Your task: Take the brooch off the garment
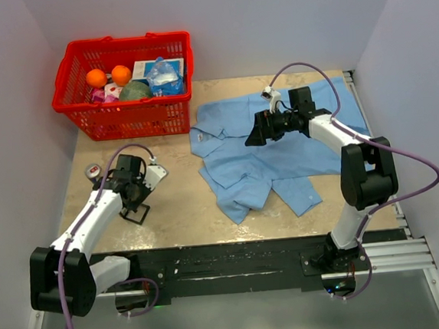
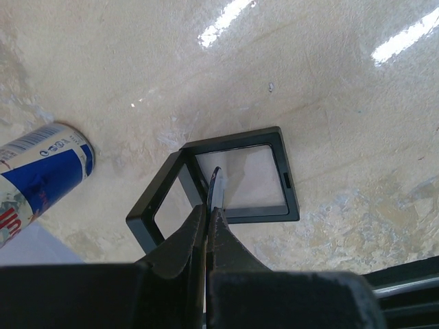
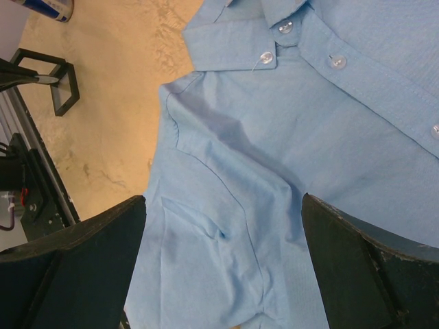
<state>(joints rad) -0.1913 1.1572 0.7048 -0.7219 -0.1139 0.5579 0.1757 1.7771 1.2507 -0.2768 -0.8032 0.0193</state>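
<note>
From above, the black square frame (image 1: 137,213) lies on the table (image 1: 178,214). The left gripper (image 1: 134,199) points down right over the frame. A can (image 1: 92,172) lies just behind and to the left of the frame, and a red basket (image 1: 127,120) of groceries sits well behind it. The garment (image 1: 243,170), a rumpled light blue shirt, is spread well to the right of the frame. The right gripper (image 1: 254,136) hovers over the shirt's upper part.

In the left wrist view, the left gripper (image 2: 209,214) has its jaws pressed together on the brooch (image 2: 218,186). The brooch is a thin dark piece with a silvery edge (seen edge-on, so its face cannot be made out). It hangs directly above the frame (image 2: 233,140), inside the frame's outline, well away from the shirt. The can (image 2: 41,171) lies to the left of the frame.

In the right wrist view, the right gripper (image 3: 223,260) is spread wide and holds nothing. Blue cloth (image 3: 288,137) fills the gap between its fingers, and I cannot tell whether they touch it. Small white buttons (image 3: 267,57) run along the placket by the collar. The frame (image 3: 68,100) shows at the far left edge, apart from the shirt.
</note>
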